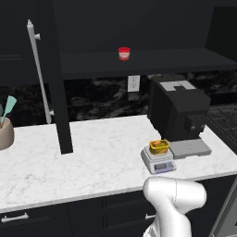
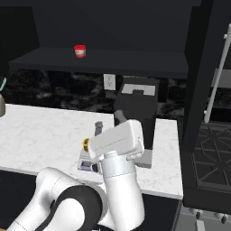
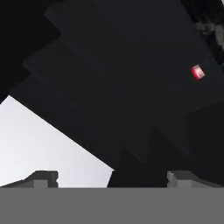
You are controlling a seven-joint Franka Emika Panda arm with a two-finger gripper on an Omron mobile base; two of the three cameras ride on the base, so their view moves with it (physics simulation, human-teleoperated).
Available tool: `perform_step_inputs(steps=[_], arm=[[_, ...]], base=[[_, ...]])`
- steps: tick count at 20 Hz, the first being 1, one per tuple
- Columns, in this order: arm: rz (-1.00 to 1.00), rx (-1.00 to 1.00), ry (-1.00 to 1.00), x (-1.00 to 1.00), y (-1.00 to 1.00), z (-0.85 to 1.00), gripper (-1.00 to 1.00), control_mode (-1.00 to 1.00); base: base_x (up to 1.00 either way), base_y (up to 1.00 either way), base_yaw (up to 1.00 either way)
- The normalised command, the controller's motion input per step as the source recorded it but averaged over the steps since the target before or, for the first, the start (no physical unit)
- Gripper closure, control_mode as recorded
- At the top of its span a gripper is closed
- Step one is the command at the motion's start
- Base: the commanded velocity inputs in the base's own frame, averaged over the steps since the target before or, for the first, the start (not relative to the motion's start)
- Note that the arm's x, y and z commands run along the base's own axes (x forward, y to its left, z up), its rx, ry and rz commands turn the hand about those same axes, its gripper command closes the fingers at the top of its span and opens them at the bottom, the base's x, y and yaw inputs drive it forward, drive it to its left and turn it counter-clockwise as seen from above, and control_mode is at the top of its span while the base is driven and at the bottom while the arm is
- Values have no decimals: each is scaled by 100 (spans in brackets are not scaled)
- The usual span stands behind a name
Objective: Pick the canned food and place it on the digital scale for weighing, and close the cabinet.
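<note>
While the canned food (image 1: 159, 146) sits on the weighing plate of the digital scale (image 1: 158, 160), near the front edge of the white marble tabletop (image 1: 92, 157), the end effector (image 3: 112, 178) holds nothing, its two fingertips (image 3: 43, 178) standing wide apart and pointing toward the dark underside of the cabinet (image 1: 139, 32). Just behind the scale stands a large black machine (image 1: 178, 109) with a grey tray. Two cabinet doors stand open, their long silver handles (image 1: 39, 71) facing outward, and a small red-and-white cup (image 1: 124, 53) rests on the shelf inside.
</note>
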Motion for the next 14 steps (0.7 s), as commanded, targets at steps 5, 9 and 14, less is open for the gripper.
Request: perform_step_inputs(steps=[5, 9, 14], arm=[[1, 31, -40, 0, -11, -58, -100, -100], [0, 9, -17, 2, -41, -24, -100, -100], [1, 23, -2, -1, -94, -3, -100, -100]], base=[[0, 0, 0], [0, 0, 0], [0, 0, 0]])
